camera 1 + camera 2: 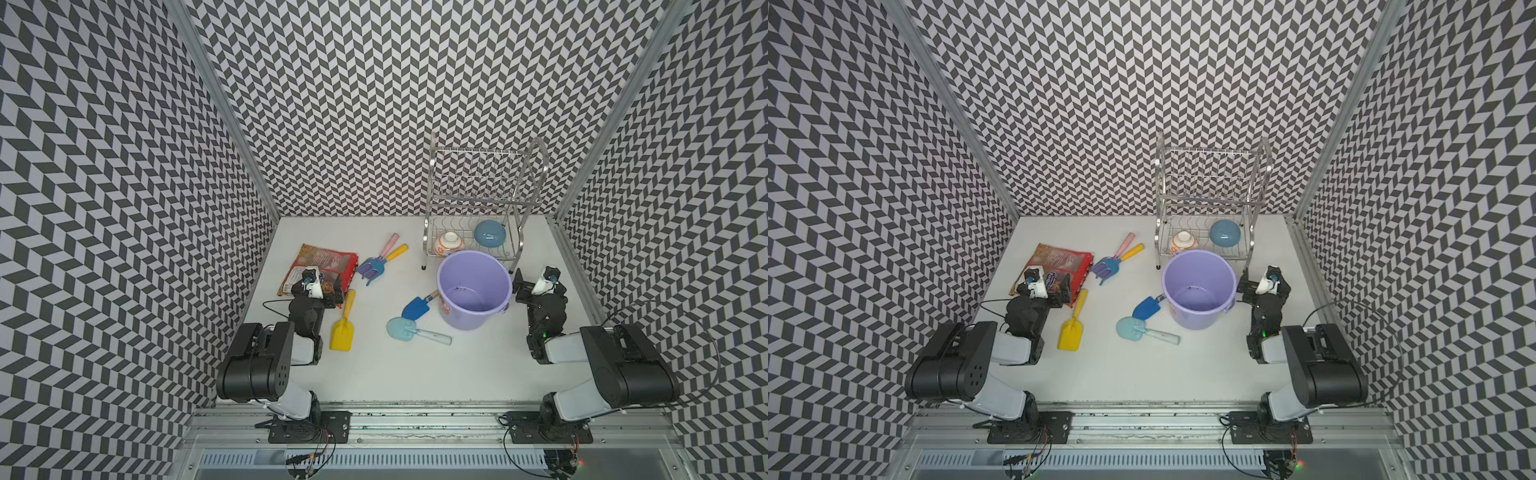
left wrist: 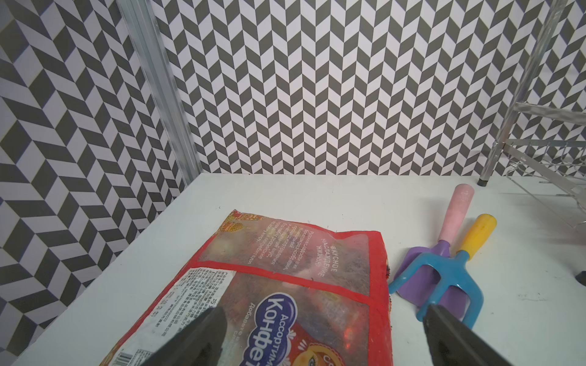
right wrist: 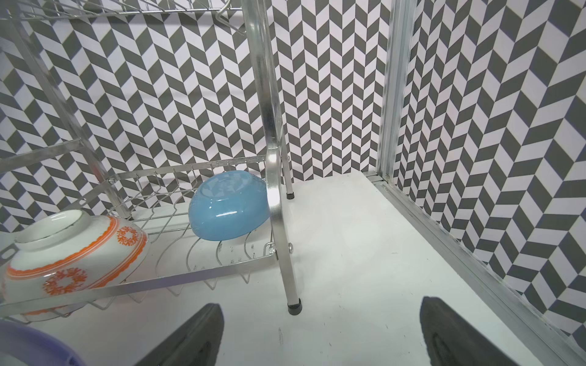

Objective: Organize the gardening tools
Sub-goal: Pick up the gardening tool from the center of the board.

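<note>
Robot lab test cell: chevron-papered walls (image 1: 374, 104), aluminium framing (image 1: 224, 104), twin robot arms (image 1: 257, 365) on a rail (image 1: 415, 417), white tabletop (image 1: 415, 370).

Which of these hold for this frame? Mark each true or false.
1. The lavender bucket stands upright, with no tool inside. True.
2. The yellow spade lies in the bucket. False: it lies on the table.
3. Both the left claw and the right claw are open and empty. True.
4. The right claw is above the red packet. False: the left claw is.
5. The blue rake lies over the purple trowel. True.
</note>
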